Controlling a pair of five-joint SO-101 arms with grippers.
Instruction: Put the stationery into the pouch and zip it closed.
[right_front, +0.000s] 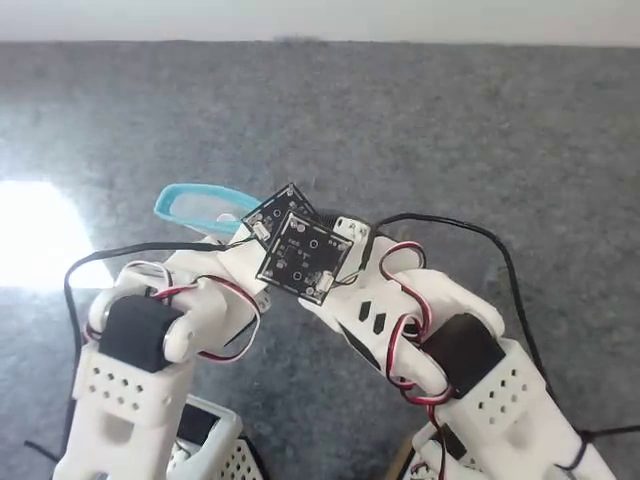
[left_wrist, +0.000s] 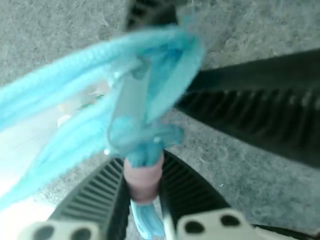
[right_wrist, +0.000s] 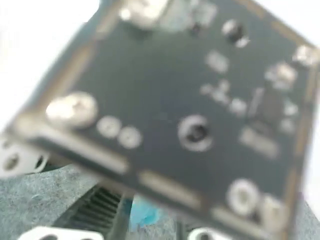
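Both arms leaned in over the grey counter (right_front: 480, 130), wrists almost knocking together in the middle. The left arm (right_front: 150, 340) stood at the near left and the right arm (right_front: 460, 350) at the near right. Their two boards (right_front: 300, 250) overlapped, one above the other, right where they met. Poking out from under them towards the left was the pouch (right_front: 195, 205), clear-sided with a light-blue rim, its mouth gaping. Whether it rested on the counter or hung just above it, I couldn't say.

Down at the left wrist there was a good look. The left tool (left_wrist: 143, 172) was clenched on the pull (left_wrist: 144, 182), a pinkish tab pinched between two black ribbed fingers (left_wrist: 107, 200), with a blue strand dangling below. A blue knot tied that pull to the slider (left_wrist: 129, 100), which sat at the end of the zip. From there the two blue bands spread apart, so the zip was undone. Something pale showed through the pouch wall, too blurred for me to name.

The right tool (right_wrist: 142, 220) sat at that same end of the pouch with a speck of blue by it, but clenched or released? I could not tell. A black cable (right_front: 480, 235) looped over the right arm, and a bright glare (right_front: 35, 235) lay on the counter at the far left.
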